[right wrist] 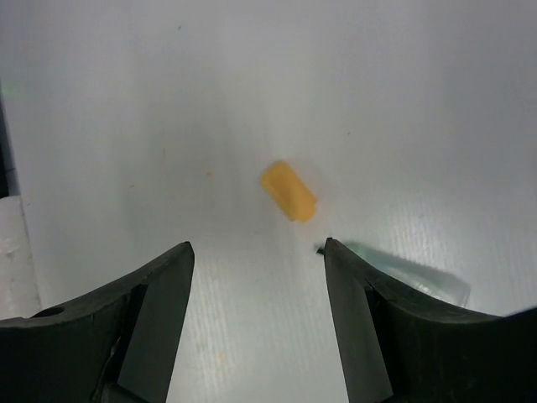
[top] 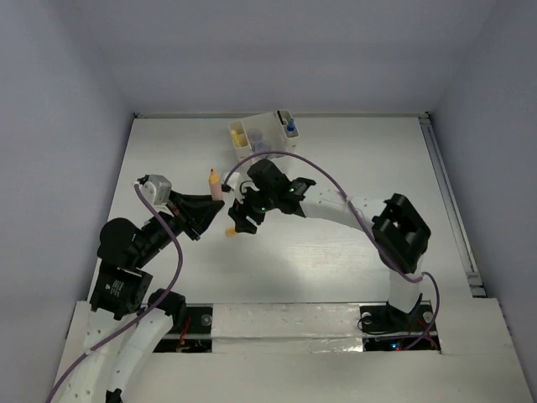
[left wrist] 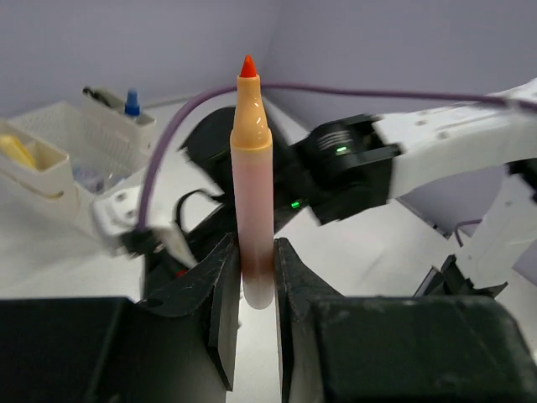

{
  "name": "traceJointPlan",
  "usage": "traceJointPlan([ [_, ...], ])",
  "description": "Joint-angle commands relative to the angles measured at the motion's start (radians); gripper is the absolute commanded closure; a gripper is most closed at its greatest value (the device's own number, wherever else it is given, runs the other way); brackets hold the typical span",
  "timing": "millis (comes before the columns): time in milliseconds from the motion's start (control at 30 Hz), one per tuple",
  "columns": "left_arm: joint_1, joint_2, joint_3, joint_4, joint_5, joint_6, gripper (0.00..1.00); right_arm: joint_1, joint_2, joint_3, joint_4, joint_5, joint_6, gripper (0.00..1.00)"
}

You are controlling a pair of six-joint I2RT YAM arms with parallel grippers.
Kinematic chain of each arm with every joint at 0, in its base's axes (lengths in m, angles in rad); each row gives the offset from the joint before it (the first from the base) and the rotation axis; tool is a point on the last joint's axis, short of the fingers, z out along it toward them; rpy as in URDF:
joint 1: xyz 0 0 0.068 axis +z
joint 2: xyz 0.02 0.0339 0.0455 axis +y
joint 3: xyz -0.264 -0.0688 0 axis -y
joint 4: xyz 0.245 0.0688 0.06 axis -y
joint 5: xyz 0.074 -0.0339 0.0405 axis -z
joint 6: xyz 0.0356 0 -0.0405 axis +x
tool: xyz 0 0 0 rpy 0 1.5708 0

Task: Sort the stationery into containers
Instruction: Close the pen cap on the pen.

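Currently pinched upright in left tool (left wrist: pixel 254 262): orange-tipped marker (left wrist: pixel 252 168), near organizer (top: pixel 267 122). Right tool (right wrist: pixel 257 246) spread wide, gripping nothing, above small orange piece (right wrist: pixel 289 191) on desk (top: pixel 336 252), farther from organizer.

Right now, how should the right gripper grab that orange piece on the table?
From straight above, across the middle of the orange piece. It lies flat and slanted, so the open right gripper should probably twist to pinch its long sides.
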Motion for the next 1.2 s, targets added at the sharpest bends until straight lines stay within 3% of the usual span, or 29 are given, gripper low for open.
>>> traceJointPlan([
  [0, 0.003, 0.011, 0.067, 0.104, 0.058, -0.018, 1.0, -0.009, 0.126, 0.169, -0.16, -0.075, -0.158, 0.3],
  [200, 0.003, -0.006, 0.113, 0.104, -0.041, 0.001, 1.0, -0.009, 0.272, 0.341, -0.261, -0.034, -0.221, 0.3],
  [433, 0.003, 0.009, 0.155, 0.148, 0.003, -0.008, 1.0, 0.002, 0.391, 0.507, -0.372, -0.019, -0.265, 0.28],
  [933, 0.003, 0.032, 0.123, 0.156, -0.008, 0.001, 1.0, 0.051, 0.54, 0.653, -0.492, 0.054, -0.324, 0.27],
  [1100, 0.003, 0.029, 0.115, 0.153, -0.019, 0.004, 1.0, 0.062, 0.57, 0.657, -0.475, 0.11, -0.313, 0.39],
  [1167, 0.003, 0.028, 0.107, 0.153, -0.019, 0.002, 1.0, 0.062, 0.573, 0.643, -0.467, 0.12, -0.302, 0.54],
])
